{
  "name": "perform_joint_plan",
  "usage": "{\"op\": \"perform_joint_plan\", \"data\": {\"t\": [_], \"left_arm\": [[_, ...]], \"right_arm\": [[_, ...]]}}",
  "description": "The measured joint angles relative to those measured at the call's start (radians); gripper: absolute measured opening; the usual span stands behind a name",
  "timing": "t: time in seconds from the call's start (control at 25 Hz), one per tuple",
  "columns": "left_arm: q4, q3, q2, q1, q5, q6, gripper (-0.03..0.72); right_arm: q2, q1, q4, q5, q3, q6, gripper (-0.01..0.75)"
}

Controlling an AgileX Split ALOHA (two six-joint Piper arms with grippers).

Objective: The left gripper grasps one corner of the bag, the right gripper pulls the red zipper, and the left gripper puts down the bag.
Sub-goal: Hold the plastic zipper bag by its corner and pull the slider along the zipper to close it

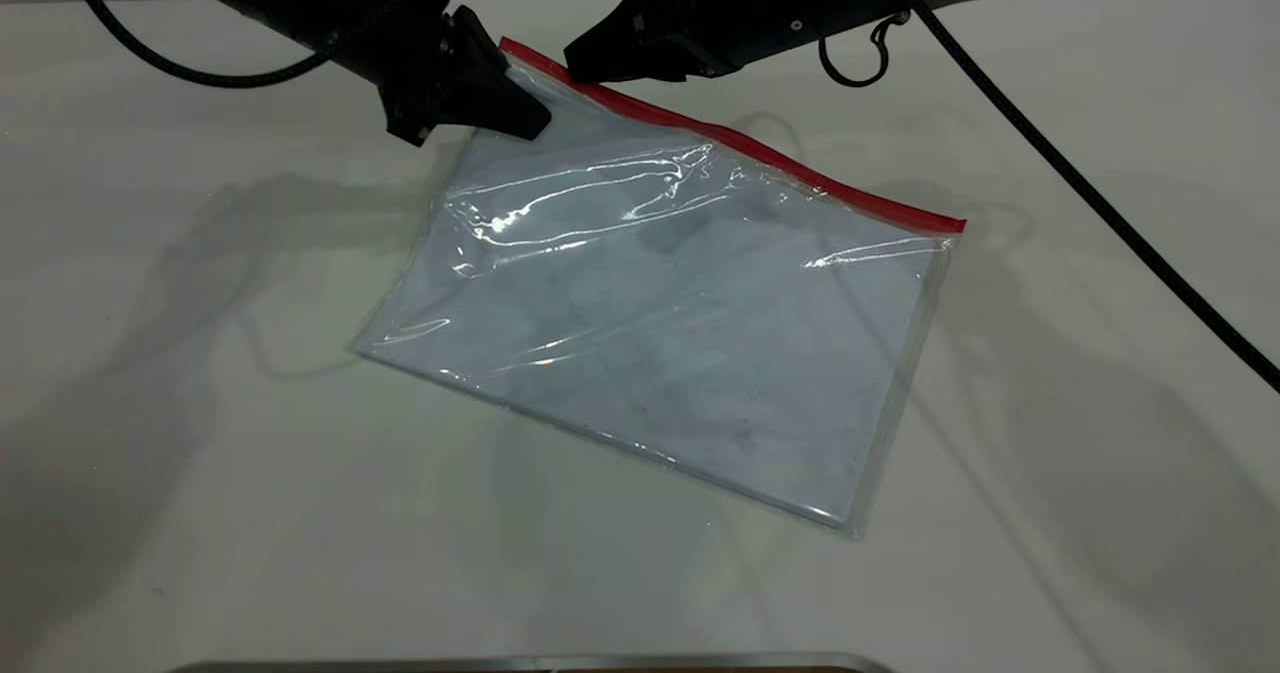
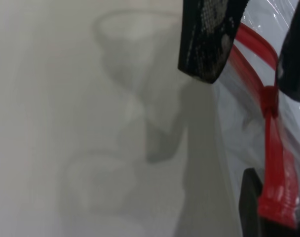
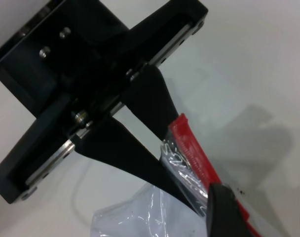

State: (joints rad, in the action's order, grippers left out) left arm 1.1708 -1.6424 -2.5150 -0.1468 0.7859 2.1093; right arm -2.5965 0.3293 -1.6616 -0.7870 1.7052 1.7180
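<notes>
The bag point(image 1: 660, 333) is a clear bluish pouch lying slanted on the white table, with its far left corner lifted. The red zipper point(image 1: 740, 143) runs along its far long edge. My left gripper point(image 1: 520, 113) is shut on that lifted corner; in the left wrist view the zipper's end point(image 2: 278, 202) sits in its jaws. My right gripper point(image 1: 590, 58) is at the zipper just beside the left gripper. Its fingers point(image 3: 229, 207) stand apart on either side of the strip, near the slider tab point(image 2: 269, 98). The left gripper also shows in the right wrist view point(image 3: 182, 190), clamped on the corner.
The right arm's cable point(image 1: 1100, 203) hangs across the table's right side. A metal edge point(image 1: 530, 663) lies along the near table border. The bag's near corner point(image 1: 850, 528) rests on the table.
</notes>
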Motion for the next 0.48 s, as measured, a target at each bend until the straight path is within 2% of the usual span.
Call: {"op": "perform_joint_plan", "data": {"t": [0.28,0.48], "left_arm": [[0.000,0.000,0.000,0.000,0.001,0.000,0.061],[0.000,0.000,0.000,0.000,0.001,0.000,0.061]], "right_arm": [[-0.009,0.008,-0.001,0.000,0.000,0.007,0.416],[-0.016,0.020,-0.008,0.000,0.000,0.011,0.384]]}}
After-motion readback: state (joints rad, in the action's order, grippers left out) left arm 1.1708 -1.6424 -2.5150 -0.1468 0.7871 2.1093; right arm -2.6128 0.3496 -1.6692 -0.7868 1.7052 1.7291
